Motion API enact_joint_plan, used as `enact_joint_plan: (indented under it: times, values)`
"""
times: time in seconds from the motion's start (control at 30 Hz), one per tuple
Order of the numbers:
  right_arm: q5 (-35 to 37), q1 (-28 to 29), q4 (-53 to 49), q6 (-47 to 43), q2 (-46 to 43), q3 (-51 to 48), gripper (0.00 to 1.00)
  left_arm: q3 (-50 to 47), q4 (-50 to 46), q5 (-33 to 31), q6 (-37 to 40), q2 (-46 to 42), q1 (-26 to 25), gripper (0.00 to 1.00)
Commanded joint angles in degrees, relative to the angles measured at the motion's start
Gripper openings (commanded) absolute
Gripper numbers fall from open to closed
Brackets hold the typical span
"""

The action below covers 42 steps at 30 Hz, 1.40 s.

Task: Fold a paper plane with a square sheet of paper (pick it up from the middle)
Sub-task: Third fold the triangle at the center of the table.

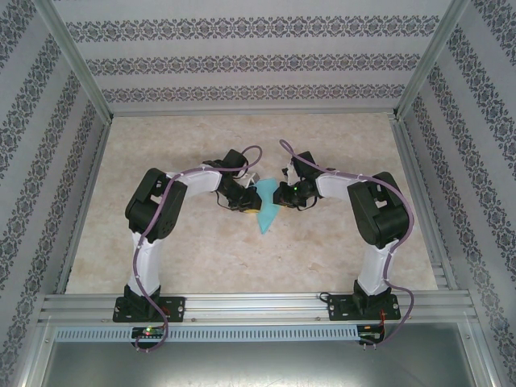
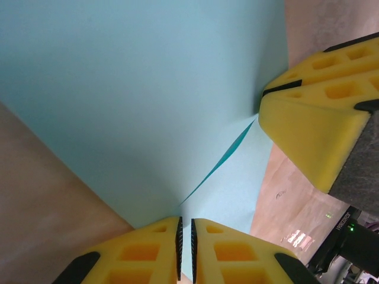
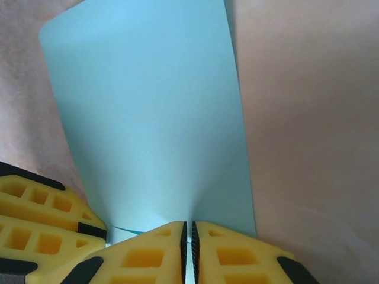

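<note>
The turquoise sheet of paper point(image 1: 267, 214) is folded, held between the two arms at mid-table, and tapers to a point toward the near edge. My left gripper point(image 2: 185, 236) is shut on one edge of the paper point(image 2: 136, 100), with a crease running up from the pinch. My right gripper point(image 3: 189, 242) is shut on the opposite edge of the paper point(image 3: 154, 118). The two grippers face each other closely, left gripper point(image 1: 246, 200) and right gripper point(image 1: 280, 196). The right gripper's yellow fingers point(image 2: 314, 118) show in the left wrist view. The left gripper's fingers point(image 3: 35, 219) show in the right wrist view.
The marbled beige tabletop point(image 1: 339, 145) is bounded by an aluminium frame point(image 1: 258, 306) at the near edge and patterned walls on the other three sides.
</note>
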Motion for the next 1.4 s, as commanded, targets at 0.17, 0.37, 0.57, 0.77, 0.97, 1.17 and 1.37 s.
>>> enact_joint_plan:
  times: [0.17, 0.37, 0.57, 0.77, 0.97, 1.17, 1.37]
  values:
    - [4.4, -0.5, -3.7, -2.2, 0.4, -0.3, 0.12, 2.2, -3.2, -0.2, 2.7, 2.5, -1.2, 0.16]
    - [1.8, -0.4, -0.4, -1.1, -1.5, -1.3, 0.12, 3.3, -5.6, -2.1, 4.6, 3.7, -1.6, 0.16]
    - [-3.5, -0.1, 4.4, 2.2, -4.6, -2.9, 0.15, 3.6, -6.3, -3.1, 5.2, 5.0, -1.8, 0.16]
    - [-5.3, 1.7, 6.6, 5.1, -6.6, -6.0, 0.14, 3.4, -6.4, -3.5, 5.7, 5.7, -1.8, 0.16]
    - [-4.1, 3.4, 6.8, 5.5, -4.7, -7.0, 0.13, 3.6, -6.4, -3.3, 5.8, 6.0, -1.7, 0.16]
    - [1.8, 3.9, 2.0, 2.1, -4.4, -6.3, 0.13, 3.3, -6.8, -3.4, 6.2, 5.8, -1.8, 0.16]
    - [4.0, 3.8, 0.0, 0.6, -4.4, -7.1, 0.13, 3.4, -6.8, -3.5, 6.2, 6.1, -1.8, 0.16]
